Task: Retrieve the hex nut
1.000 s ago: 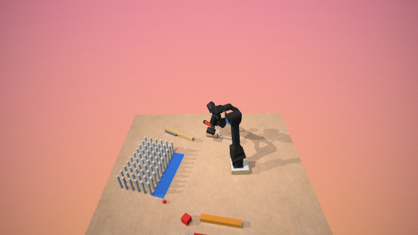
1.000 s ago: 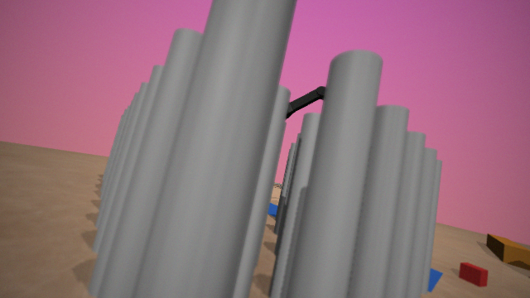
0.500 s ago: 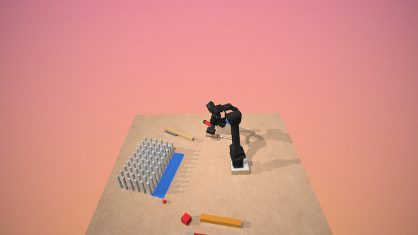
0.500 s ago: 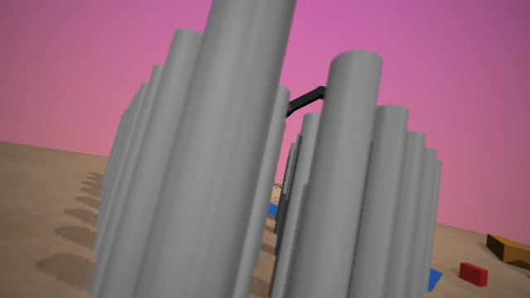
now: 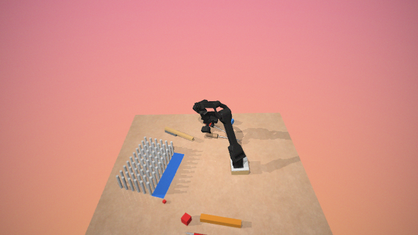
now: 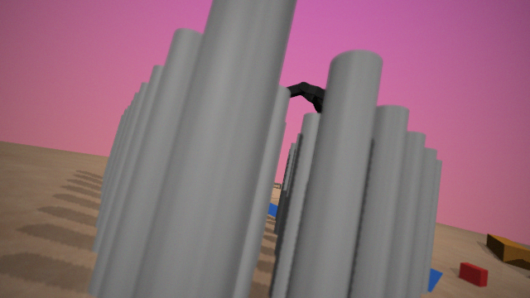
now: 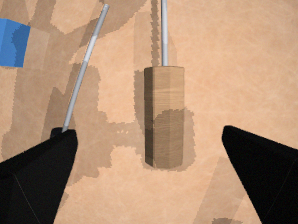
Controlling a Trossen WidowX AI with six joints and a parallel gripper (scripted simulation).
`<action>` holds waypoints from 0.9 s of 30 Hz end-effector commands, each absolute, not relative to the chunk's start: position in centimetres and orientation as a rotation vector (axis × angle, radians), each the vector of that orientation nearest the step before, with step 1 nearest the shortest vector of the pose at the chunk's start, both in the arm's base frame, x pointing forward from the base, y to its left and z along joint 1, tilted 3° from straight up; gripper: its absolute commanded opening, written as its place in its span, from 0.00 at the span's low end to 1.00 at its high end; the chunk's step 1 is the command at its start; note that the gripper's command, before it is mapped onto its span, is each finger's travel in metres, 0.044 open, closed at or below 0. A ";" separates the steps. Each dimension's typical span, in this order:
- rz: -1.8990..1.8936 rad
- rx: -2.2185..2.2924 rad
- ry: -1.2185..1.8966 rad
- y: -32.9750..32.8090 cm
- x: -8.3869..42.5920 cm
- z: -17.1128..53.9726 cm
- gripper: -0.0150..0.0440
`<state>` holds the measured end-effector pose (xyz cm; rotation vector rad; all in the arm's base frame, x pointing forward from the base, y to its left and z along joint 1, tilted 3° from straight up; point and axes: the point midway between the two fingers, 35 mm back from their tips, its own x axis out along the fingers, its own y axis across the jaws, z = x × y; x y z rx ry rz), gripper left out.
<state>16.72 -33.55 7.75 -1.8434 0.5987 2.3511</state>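
My gripper (image 5: 209,126) (image 7: 152,135) is open and empty above a tool with a wooden handle (image 5: 211,135) (image 7: 172,95). The handle lies on the table between and below the fingers, its metal shaft (image 7: 164,40) pointing away in the wrist view. Another tool's thin metal rod (image 7: 82,72) lies to the left and runs under the left finger; a bit of red shows by the gripper in the top view. Standing grey spacers (image 5: 149,188) (image 6: 354,165) fill the field at left, with the blue taped strip (image 5: 170,174) (image 6: 434,280) in front. The nut is not visible.
A yellow stick with a grey part (image 5: 179,134) lies behind the field. A blue object (image 5: 232,121) (image 7: 15,45) is beyond the arm. A small red piece (image 5: 164,201), a red cube (image 5: 186,219), an orange bar (image 5: 221,220) and a red tool (image 5: 200,234) lie toward the near edge.
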 end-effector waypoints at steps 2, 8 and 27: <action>2.362 -1.820 0.607 -33.7 16.6 7.7 0.87; 2.362 -1.820 0.607 -33.7 16.6 7.7 0.73; 2.362 -1.820 0.607 -33.8 16.8 5.5 0.73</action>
